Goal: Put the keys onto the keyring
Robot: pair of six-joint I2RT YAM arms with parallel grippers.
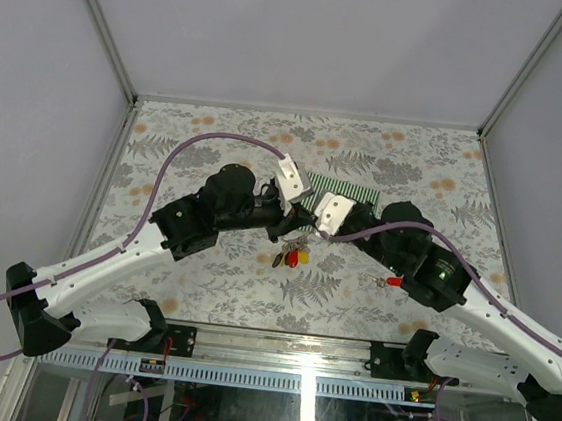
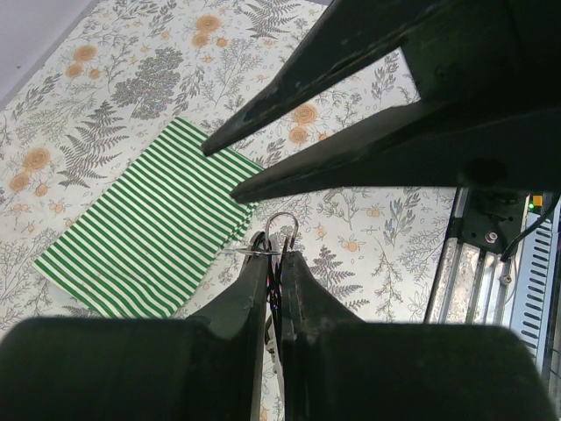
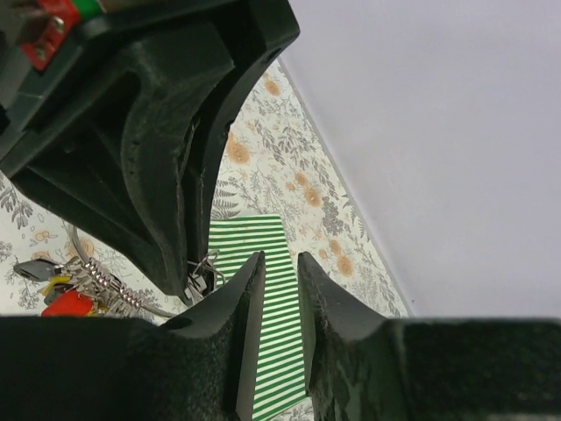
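Note:
My left gripper [image 1: 297, 224] is shut on the keyring [image 2: 280, 229]. The thin silver ring sticks out past the fingertips above the table. Its bunch of red- and yellow-tagged keys [image 1: 291, 256] hangs below; the bunch also shows in the right wrist view [image 3: 66, 298]. My right gripper [image 1: 318, 232] is slightly open and empty, its fingertips [image 2: 219, 143] right beside the ring. A loose key with a red tag [image 1: 392, 281] lies on the table by the right arm. I cannot pick out a loose black-tagged key.
A green-and-white striped cloth [image 1: 351, 193] lies flat just behind both grippers; it also shows in the left wrist view [image 2: 149, 228] and the right wrist view [image 3: 276, 351]. The floral table is walled on three sides, with a metal rail [image 1: 307, 349] at the near edge.

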